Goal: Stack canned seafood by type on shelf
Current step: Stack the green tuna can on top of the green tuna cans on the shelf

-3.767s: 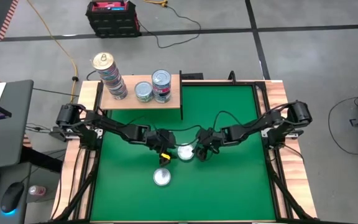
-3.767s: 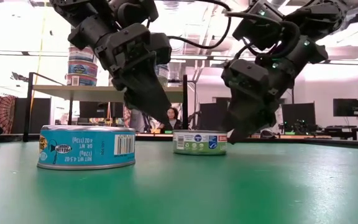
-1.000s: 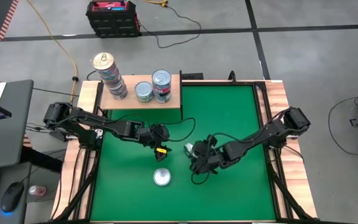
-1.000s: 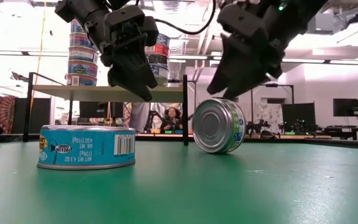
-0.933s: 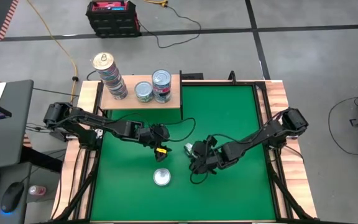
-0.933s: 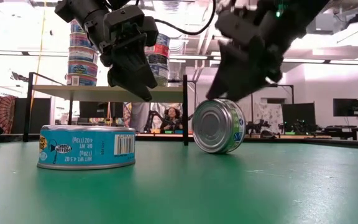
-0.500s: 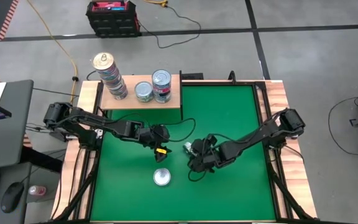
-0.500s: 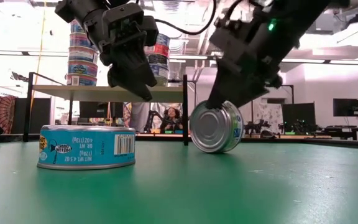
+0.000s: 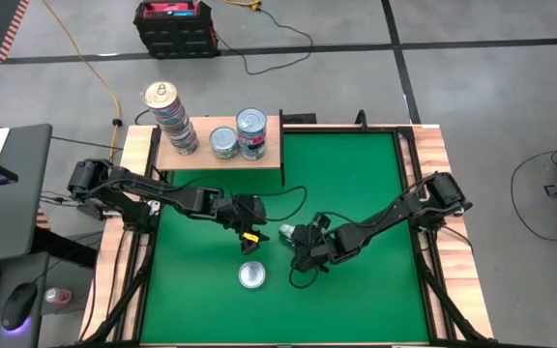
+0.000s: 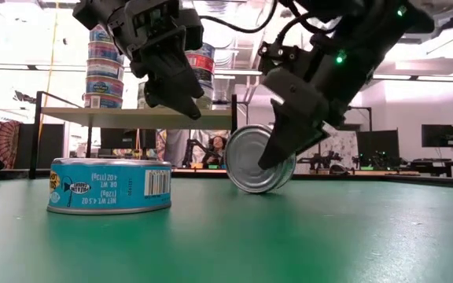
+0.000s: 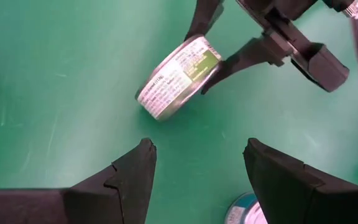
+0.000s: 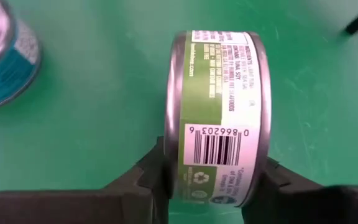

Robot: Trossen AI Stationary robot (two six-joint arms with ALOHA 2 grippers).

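Over on the left side, the shelf (image 9: 222, 145) sits at the far left corner of the green mat (image 9: 356, 184). On it a tall stack of tins (image 9: 170, 119) rises at its left end, a single low tin (image 9: 223, 142) stands in the middle, and a shorter stack (image 9: 250, 132) stands just right of that.

The left gripper (image 9: 249, 223) hangs above the mat near the centre, its two dark fingers (image 11: 131, 180) spread apart with nothing between them. In the low view it hovers clear of the surface, above and between the two loose tins. A flat teal-labelled tin (image 10: 109, 185) rests lid-up on the mat, nearer the front edge than that gripper; from above it shows as a silver disc (image 9: 251, 275).

Just right of the left gripper, the green-labelled tin (image 12: 219, 112) stands on its edge on the mat, its silver face (image 10: 250, 159) turned toward the low camera. The right gripper (image 9: 298, 246) is down at this tin, one finger on each flat face, so the tin sits squarely between the jaws. In the right wrist view both fingers (image 12: 151, 174) meet the tin's rims, and it looks clamped there, with its rim against the mat. The right arm (image 9: 395, 208) stretches back toward the table's right edge.
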